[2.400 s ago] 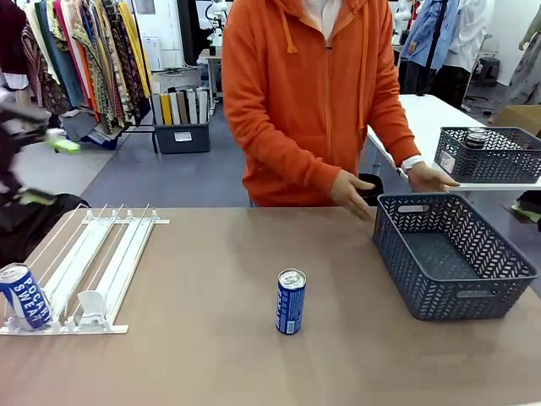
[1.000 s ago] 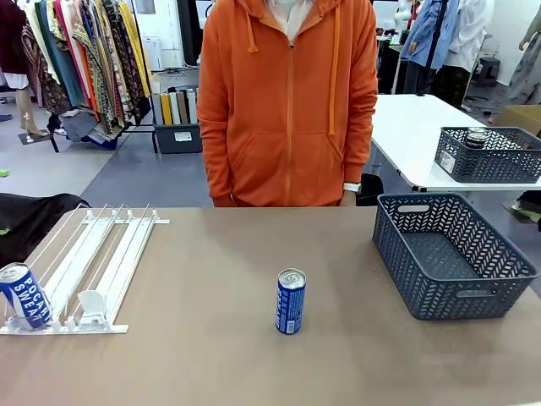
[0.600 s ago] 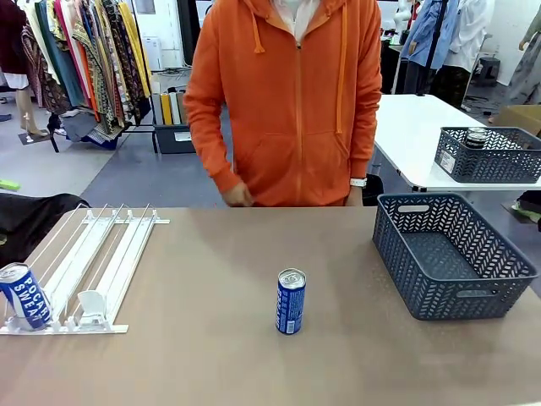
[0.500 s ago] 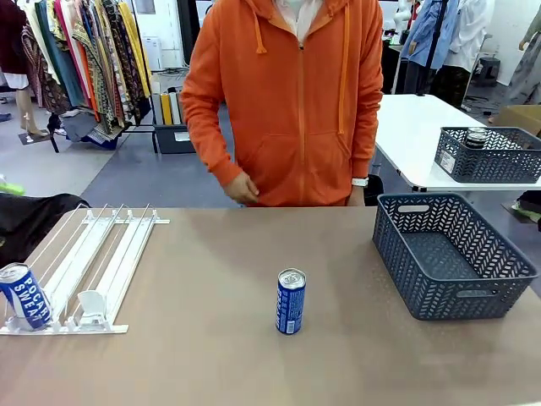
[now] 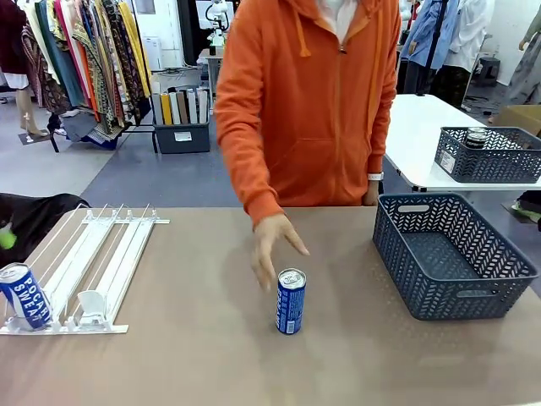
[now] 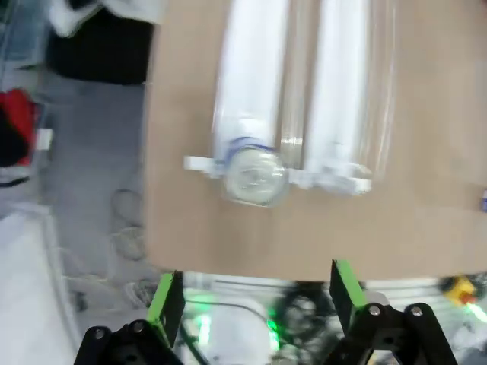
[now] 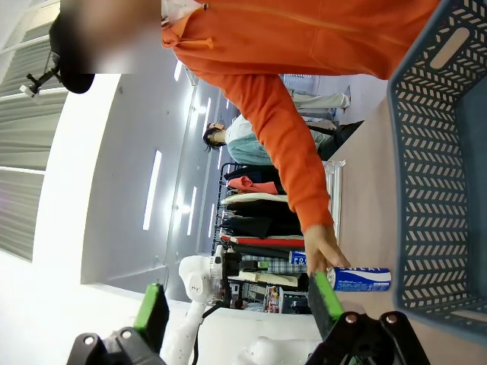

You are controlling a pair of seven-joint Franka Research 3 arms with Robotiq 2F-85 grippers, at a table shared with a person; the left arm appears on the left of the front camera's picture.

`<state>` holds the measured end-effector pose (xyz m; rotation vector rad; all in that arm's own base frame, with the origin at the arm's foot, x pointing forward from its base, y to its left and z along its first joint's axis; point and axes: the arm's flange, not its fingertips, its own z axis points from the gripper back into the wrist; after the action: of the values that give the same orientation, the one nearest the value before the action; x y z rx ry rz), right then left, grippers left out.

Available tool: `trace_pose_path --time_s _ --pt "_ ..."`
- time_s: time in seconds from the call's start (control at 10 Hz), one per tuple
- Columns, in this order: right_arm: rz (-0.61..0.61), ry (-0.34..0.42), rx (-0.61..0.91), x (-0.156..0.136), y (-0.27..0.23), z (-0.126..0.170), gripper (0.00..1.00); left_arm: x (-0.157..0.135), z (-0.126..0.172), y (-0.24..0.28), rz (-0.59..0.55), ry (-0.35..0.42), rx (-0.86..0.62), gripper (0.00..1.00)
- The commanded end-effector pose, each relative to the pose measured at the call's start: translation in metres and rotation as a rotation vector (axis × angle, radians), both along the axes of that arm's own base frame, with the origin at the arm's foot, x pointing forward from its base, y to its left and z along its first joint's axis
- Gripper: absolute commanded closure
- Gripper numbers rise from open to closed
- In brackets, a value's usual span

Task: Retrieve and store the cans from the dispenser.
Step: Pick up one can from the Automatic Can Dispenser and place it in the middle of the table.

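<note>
Hand (image 5: 272, 241) newly beside blue can (image 5: 290, 303); dispenser can (image 5: 24, 296): POCARI SWEAT

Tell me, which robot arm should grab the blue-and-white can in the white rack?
Left. The left gripper hangs open over the blue-and-white aluminium can in the white rail dispenser; the right gripper points towards the person, with the grey mesh basket off to the side.

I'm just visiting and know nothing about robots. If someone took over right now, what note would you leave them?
Left claw: open, empty, above the blue-and-white Pocari Sweat can at the front of the white rail dispenser.
Right claw: open, empty.
A second blue can stands mid-table; the person's hand hovers by it.
Dark grey mesh basket looks empty: nothing stored. Both cans left.
</note>
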<state>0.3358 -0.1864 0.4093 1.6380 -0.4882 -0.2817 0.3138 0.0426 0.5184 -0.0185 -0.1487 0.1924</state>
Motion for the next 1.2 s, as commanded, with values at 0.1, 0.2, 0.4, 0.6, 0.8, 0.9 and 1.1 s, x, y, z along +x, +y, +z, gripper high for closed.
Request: trace_pose_path --time_s 0.1,0.2,0.4,0.6,0.8,0.9,1.1 --pt "0.015 -0.007 -0.008 -0.001 0.0 0.001 0.0 0.0 0.0 0.0 0.0 0.0 0.0 0.0" --pt "0.015 -0.007 -0.008 -0.001 0.0 0.001 0.0 0.0 0.0 0.0 0.0 0.0 0.0 0.0" --pt "0.015 -0.007 -0.008 -0.001 0.0 0.001 0.0 0.0 0.0 0.0 0.0 0.0 0.0 0.0" --pt "0.015 -0.007 -0.008 -0.001 0.0 0.001 0.0 0.001 -0.003 0.0 -0.009 0.0 0.031 0.0" --pt "0.015 -0.007 -0.008 -0.001 0.0 0.001 0.0 0.02 -0.04 -0.011 -0.14 -0.056 -0.098 0.0" --pt "0.015 -0.007 -0.008 -0.001 0.0 0.001 0.0 0.026 -0.054 -0.007 -0.096 -0.035 -0.122 0.0" --pt "0.015 -0.007 -0.008 -0.001 0.0 0.001 0.0 0.036 -0.069 -0.001 -0.077 0.005 -0.12 0.0"
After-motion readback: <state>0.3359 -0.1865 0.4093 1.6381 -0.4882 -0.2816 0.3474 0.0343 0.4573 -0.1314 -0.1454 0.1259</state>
